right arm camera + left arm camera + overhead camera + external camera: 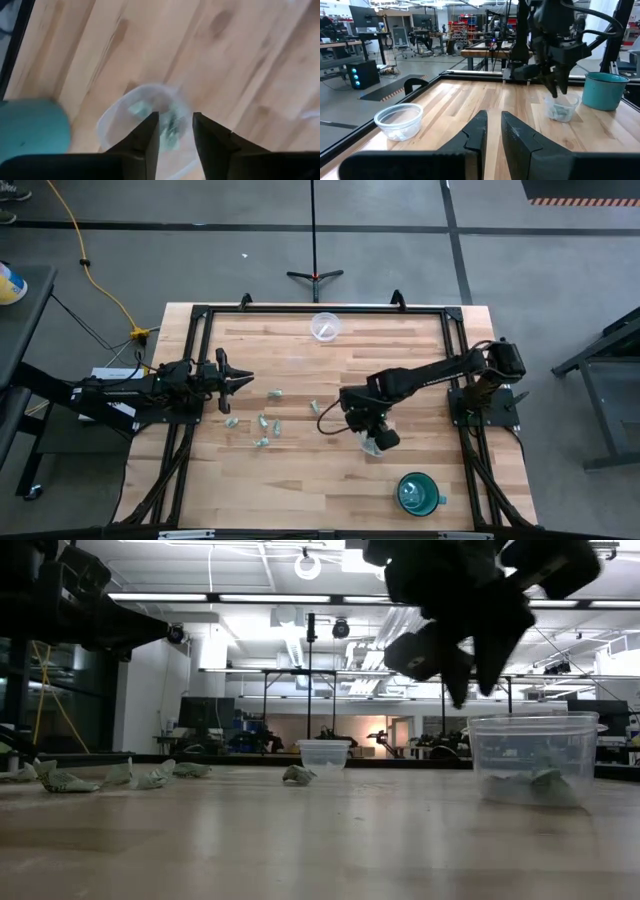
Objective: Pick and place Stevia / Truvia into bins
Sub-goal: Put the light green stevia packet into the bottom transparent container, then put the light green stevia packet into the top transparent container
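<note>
Several pale green-and-white packets (265,420) lie loose on the wooden table, left of centre; they also show in the low view (150,778). One clear cup (377,446) stands right of centre with packets inside (545,780). My right gripper (175,122) hovers just above this cup (125,115), fingers a little apart, pointing down, with nothing between them. A second clear cup (325,327) stands near the far edge. My left gripper (494,130) waits at the table's left side, empty, its fingers almost together.
A teal mug (418,492) stands near the front edge, to the right of the near cup; it also shows in the left wrist view (604,90). A black frame (300,309) runs around the tabletop. Bare wood lies between the packets and the far cup.
</note>
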